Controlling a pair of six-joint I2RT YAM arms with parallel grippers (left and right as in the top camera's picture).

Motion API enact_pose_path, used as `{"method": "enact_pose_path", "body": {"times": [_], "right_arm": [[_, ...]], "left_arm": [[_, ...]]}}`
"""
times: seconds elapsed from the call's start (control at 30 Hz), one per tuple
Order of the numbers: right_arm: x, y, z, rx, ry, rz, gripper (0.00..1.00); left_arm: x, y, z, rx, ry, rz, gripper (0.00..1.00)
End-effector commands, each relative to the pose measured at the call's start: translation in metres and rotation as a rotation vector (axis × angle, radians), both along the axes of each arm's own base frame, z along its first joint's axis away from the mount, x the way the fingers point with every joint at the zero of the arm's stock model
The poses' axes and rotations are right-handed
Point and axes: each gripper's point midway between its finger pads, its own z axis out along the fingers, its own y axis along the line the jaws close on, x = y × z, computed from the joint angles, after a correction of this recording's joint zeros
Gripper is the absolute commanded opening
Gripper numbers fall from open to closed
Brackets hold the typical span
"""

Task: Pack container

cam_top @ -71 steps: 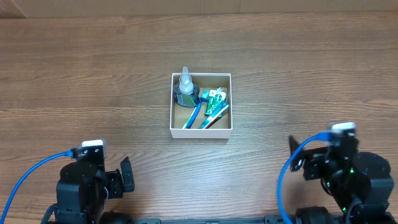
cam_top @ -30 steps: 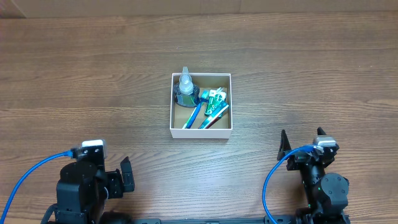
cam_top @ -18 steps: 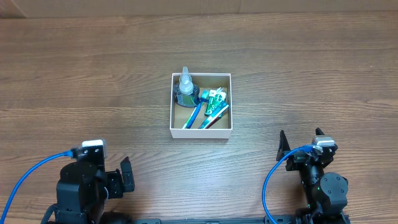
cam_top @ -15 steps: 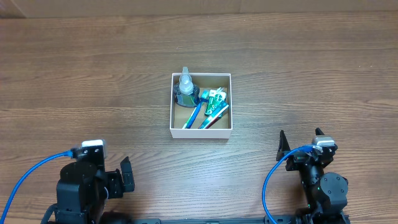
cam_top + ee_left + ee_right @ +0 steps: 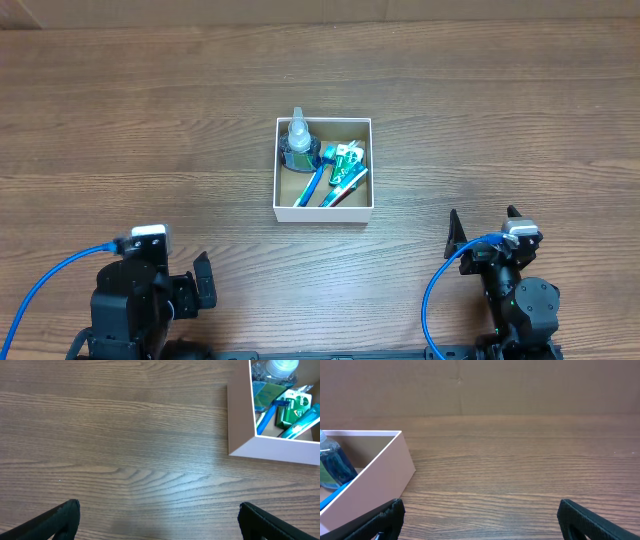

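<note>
The container (image 5: 322, 211) is a small square white-walled box with a brown inside at the table's middle. It holds a clear bottle (image 5: 298, 138) with blue liquid, blue toothbrushes (image 5: 311, 187) and green-and-white tubes (image 5: 347, 160). My left gripper (image 5: 159, 522) is open and empty near the front left; the container (image 5: 240, 420) shows at the upper right of its view. My right gripper (image 5: 479, 520) is open and empty near the front right; the container (image 5: 380, 472) shows at the left of its view.
The wooden table (image 5: 480, 120) spreads around the container. A cardboard wall (image 5: 520, 385) stands along the far edge. Blue cables (image 5: 40, 290) run from both arms at the front edge.
The right arm turned and sank toward the table between 2.4 s and 1.0 s ago. Since then nothing has moved.
</note>
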Motion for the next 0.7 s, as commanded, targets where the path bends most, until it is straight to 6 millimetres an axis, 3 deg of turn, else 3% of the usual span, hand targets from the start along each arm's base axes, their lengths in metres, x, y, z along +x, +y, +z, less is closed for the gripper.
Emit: {"method": "enact_pose_path", "body": {"times": [0.0, 0.4, 0.67], "right_arm": [[0.000, 0.002, 0.002, 0.006, -0.013, 0.009, 1.00], [0.000, 0.002, 0.002, 0.006, -0.013, 0.009, 1.00], [0.000, 0.002, 0.002, 0.006, -0.013, 0.009, 1.00]], "left_arm": [[-0.001, 0.001, 0.000, -0.011, -0.006, 0.018, 1.00], [-0.006, 0.012, 0.004, -0.019, -0.127, 0.083, 1.00], [0.011, 0.012, -0.044, -0.059, -0.246, 0.101, 1.00]]}}
